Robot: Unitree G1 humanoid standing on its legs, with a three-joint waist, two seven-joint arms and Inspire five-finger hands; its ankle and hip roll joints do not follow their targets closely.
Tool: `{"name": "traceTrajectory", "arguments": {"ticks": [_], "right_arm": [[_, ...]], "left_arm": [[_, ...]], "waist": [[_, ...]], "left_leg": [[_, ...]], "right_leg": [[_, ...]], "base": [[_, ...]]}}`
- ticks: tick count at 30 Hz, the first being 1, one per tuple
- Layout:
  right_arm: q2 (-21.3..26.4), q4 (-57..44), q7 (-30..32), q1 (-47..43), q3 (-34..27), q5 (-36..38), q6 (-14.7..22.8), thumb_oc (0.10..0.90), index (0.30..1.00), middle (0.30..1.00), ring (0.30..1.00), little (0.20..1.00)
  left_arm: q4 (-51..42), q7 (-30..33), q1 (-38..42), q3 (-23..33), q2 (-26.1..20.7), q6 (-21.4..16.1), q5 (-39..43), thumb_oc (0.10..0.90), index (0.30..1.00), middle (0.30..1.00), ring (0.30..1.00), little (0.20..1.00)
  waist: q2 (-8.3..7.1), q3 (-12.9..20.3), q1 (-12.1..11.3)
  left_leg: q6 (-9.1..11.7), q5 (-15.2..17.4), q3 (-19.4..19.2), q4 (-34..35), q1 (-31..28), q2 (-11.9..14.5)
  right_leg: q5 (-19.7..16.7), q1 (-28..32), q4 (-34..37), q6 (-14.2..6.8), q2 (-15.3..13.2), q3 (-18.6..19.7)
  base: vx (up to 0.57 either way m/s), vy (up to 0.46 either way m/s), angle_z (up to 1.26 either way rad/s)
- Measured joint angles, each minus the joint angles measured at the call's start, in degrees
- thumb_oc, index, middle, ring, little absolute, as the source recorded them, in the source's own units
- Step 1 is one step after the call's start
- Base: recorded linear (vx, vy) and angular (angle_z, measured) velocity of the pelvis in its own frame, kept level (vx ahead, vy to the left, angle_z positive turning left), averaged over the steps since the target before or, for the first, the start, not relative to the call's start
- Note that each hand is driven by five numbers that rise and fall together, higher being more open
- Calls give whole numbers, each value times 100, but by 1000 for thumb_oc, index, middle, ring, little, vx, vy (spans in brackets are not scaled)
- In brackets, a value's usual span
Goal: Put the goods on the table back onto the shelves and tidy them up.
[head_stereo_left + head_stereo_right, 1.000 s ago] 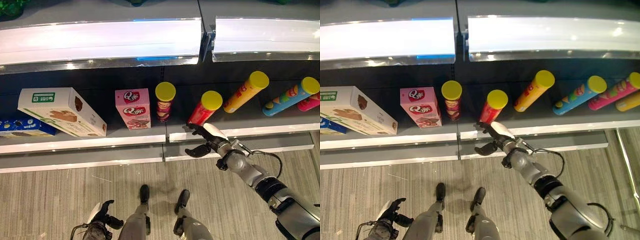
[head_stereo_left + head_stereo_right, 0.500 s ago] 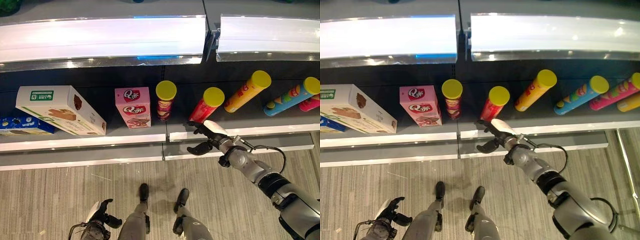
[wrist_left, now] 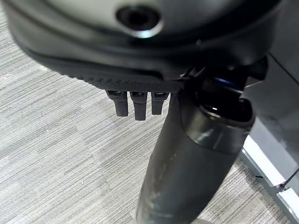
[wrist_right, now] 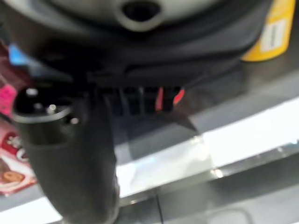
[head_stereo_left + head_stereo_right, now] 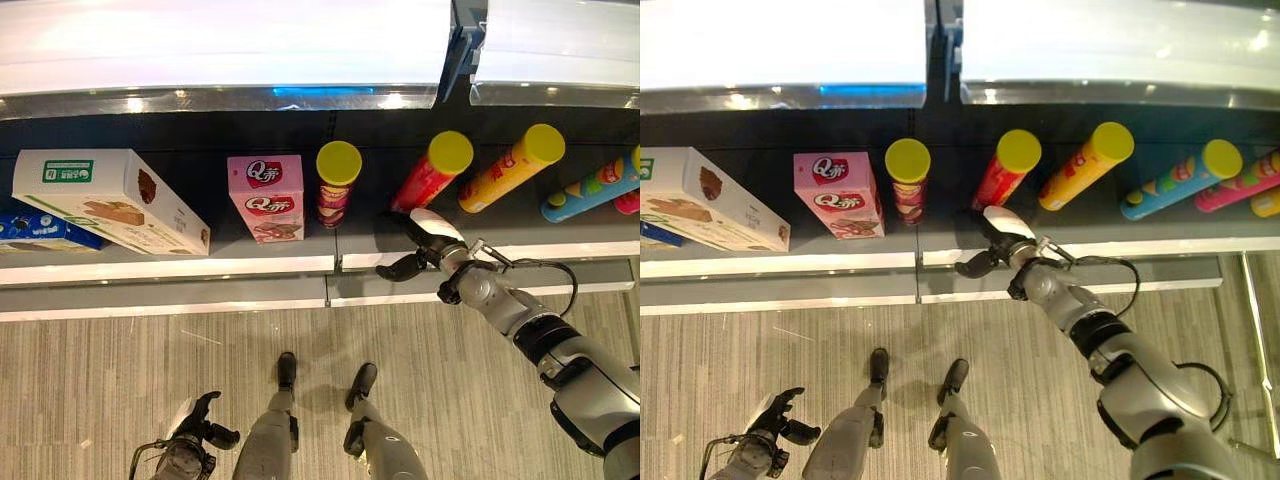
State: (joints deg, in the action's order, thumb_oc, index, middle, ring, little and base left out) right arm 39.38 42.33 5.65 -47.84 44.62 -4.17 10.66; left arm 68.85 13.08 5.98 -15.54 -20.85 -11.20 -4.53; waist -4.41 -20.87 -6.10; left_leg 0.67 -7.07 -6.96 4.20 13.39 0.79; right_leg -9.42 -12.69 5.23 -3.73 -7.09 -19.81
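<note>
Bright white light pours from the lit strips point(image 5: 220, 45) along the top of the head views, blown out to pure glare, with a blue glint beneath. The shelf point(image 5: 170, 270) front edge shines, while the recess behind the goods stays dark. The floor point(image 5: 150, 380) is evenly lit, with soft shadows. Straight shelf lines bow toward the frame edges. Both wrist views are blurred up close (the right hand point(image 4: 93, 93) especially), its background soft.

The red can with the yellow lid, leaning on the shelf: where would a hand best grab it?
Probably round the lower body of the red can, coming from the shelf's open front, where the right hand is. The can tilts toward its yellow lid, and neighbouring cans stand apart, so both its sides look free.
</note>
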Motion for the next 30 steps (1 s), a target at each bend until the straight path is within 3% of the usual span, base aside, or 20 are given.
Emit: {"name": "traceTrajectory", "arguments": {"ticks": [7,12,18,21,25,30], "right_arm": [[15,-192,101,157,-51,1,-9,800,900,900,900,900],[250,-1199,91,864,-346,2,48,800,900,900,900,900],[1015,-2537,9,2177,-1148,82,169,800,900,900,900,900],[1153,-2783,-94,2741,-1594,163,251,800,900,900,900,900],[1189,-3013,-205,3363,-1838,323,288,800,900,900,900,900],[956,-3908,-479,5035,-2921,542,423,800,900,900,900,900]], "left_arm": [[-19,0,0,6,0,-1,4,800,900,900,900,900],[-23,0,-5,66,12,3,5,800,900,900,900,900],[30,-4,-79,270,26,18,-3,800,900,900,900,900],[55,-5,-113,334,7,22,-9,800,900,900,900,900],[112,-33,-153,345,20,29,-14,800,900,900,900,900],[97,-123,-309,565,91,35,-128,800,900,900,900,900]], "waist": [[0,1,11],[-15,10,79],[-107,75,209],[-242,212,360],[-331,497,446],[-292,731,553]], "left_leg": [[0,0,-18,-50,-5,3],[0,0,-27,-61,-19,6],[2,2,-28,-41,-131,21],[19,-10,-56,8,-231,44],[38,5,-85,22,-308,82],[94,51,-127,86,-692,125]], "right_leg": [[-23,16,-1,30,1,32],[-32,28,-1,40,3,42],[-33,132,-1,42,22,46],[-30,191,-1,41,50,106],[-15,248,0,21,88,138],[68,584,0,-48,128,166]], "base": [[0,0,0],[0,0,0],[17,-5,-1],[54,-14,-7],[40,-11,-5],[50,10,-4]]}}
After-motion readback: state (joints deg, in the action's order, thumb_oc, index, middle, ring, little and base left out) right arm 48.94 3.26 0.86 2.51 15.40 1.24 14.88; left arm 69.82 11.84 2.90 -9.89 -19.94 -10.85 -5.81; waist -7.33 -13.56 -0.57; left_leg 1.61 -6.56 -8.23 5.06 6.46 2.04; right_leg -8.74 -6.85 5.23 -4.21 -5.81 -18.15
